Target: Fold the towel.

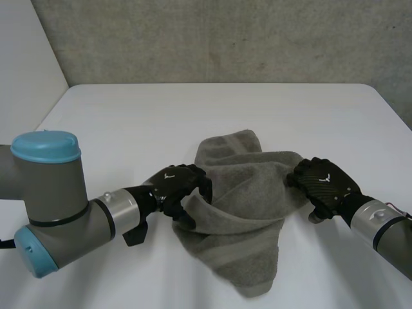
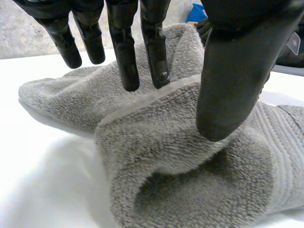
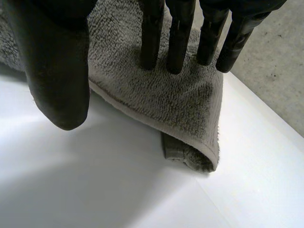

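Left hand (image 1: 177,185) is open around a towel (image 1: 248,209) fold; right hand (image 1: 325,183) rests straight fingers on its corner.

Surroundings: white table and bounding walls

The white table (image 1: 193,109) has a smooth, unmarked top with rounded far corners. A grey, rough, speckled wall (image 1: 225,38) stands directly behind its far edge. A plain white panel (image 1: 26,58) rises at the far left, meeting the grey wall at a slanted vertical seam.
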